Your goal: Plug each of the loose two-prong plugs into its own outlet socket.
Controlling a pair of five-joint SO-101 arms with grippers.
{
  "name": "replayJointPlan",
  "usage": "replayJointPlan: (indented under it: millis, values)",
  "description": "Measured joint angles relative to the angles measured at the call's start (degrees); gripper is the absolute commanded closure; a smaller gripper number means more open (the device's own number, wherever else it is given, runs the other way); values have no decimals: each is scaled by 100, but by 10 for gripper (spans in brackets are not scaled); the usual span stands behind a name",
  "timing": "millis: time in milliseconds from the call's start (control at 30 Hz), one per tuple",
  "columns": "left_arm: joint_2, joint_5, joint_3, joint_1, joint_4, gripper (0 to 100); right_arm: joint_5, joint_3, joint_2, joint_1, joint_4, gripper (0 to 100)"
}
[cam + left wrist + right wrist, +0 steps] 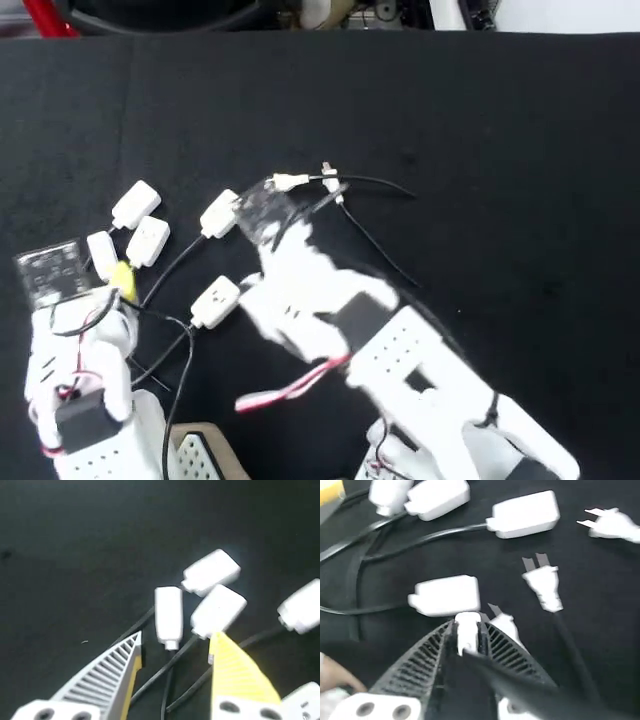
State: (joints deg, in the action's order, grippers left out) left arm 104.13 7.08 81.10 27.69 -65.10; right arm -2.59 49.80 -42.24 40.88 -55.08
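Right wrist view: ribbed black right hand [468,624] pinches a smooth white plug [468,634]; left wrist view: left hand [177,640], ribbed grey and yellow, gapes near a boxy white socket [168,612].

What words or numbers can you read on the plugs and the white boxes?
No text can be read in these pictures.
outlet sockets: plain white, no print shows.
plugs: plain white, no print shows.
see-through panel on the left arm: tiny pale marks, too blurred to read.
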Motion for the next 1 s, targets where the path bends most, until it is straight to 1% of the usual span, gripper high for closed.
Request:
replayJointPlan:
  millis: [133,200,267,400,467,533,600,667,733,867,933,1000]
  values:
    - [-44,35,897,-607,1424,776,879,-677,-53,-897,-1073,986]
    - [-158,114,1064,-1029,2084,776,985,-756,-53,-1169,-1266,986]
    - [-343,229,1064,-1398,2470,775,1064,-756,0,-1345,-1389,986]
    - [-1319,299,668,-1925,3130,775,1099,-791,255,-1714,-1495,985]
    - [-2084,440,246,-2110,3376,775,1240,-791,316,-1793,-1495,985]
    - [-3051,730,-316,-2286,3490,775,1354,-791,325,-1820,-1495,985]
    - [-4211,1020,-1011,-2400,3464,775,1407,-791,325,-1820,-1495,985]
    - [-5424,1301,-1855,-2462,3156,775,1407,-791,334,-1820,-1495,985]
    - [-6637,1547,-2778,-2470,2611,768,1547,-791,334,-1820,-1495,985]
    - [-8809,1846,-4747,-2470,1275,662,2084,-791,334,-1820,-1495,985]
    - [-9688,1873,-5644,-2470,809,659,2198,-791,334,-1820,-1495,985]
    - [-10444,1899,-6426,-2470,510,660,2242,-791,334,-1820,-1495,985]
